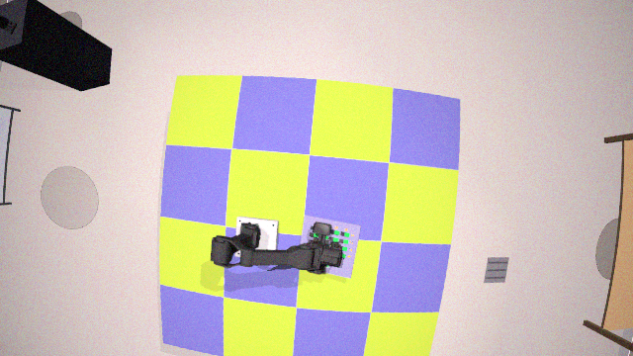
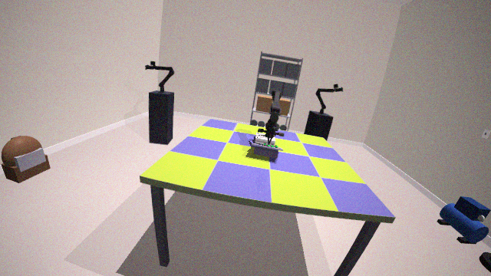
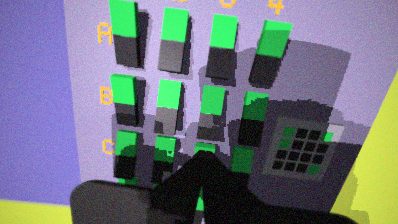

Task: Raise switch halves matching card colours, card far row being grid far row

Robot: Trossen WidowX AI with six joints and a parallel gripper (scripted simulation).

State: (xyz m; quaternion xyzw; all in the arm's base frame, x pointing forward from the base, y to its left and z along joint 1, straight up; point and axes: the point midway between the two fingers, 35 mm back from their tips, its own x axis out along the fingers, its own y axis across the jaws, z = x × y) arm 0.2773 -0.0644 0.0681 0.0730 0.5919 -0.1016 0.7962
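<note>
The switch panel [image 1: 346, 273] [image 2: 265, 152] [image 3: 84, 75] carries rows of rockers with green far halves and dark near halves. Switch A2, A3 and A4 [image 3: 270, 54] show fully. The near halves of A2 and B2 [image 3: 168, 106] look lighter grey than most others. I cannot tell surely which halves are raised. The card [image 3: 267, 167] shows green at far row left and right, second row left and near row right; its other squares are dark. My gripper [image 2: 270, 142] [image 3: 204, 156] is shut and empty, low over C3 [image 3: 205, 147]. It hides much of row D.
The arm's white base plate [image 1: 267, 228] stands on the checkered table [image 1: 351, 119] [image 2: 238, 180]. The arm reaches across from the base to the panel. In the wrist view, the arm's shadow darkens row C, the card and the panel's right part.
</note>
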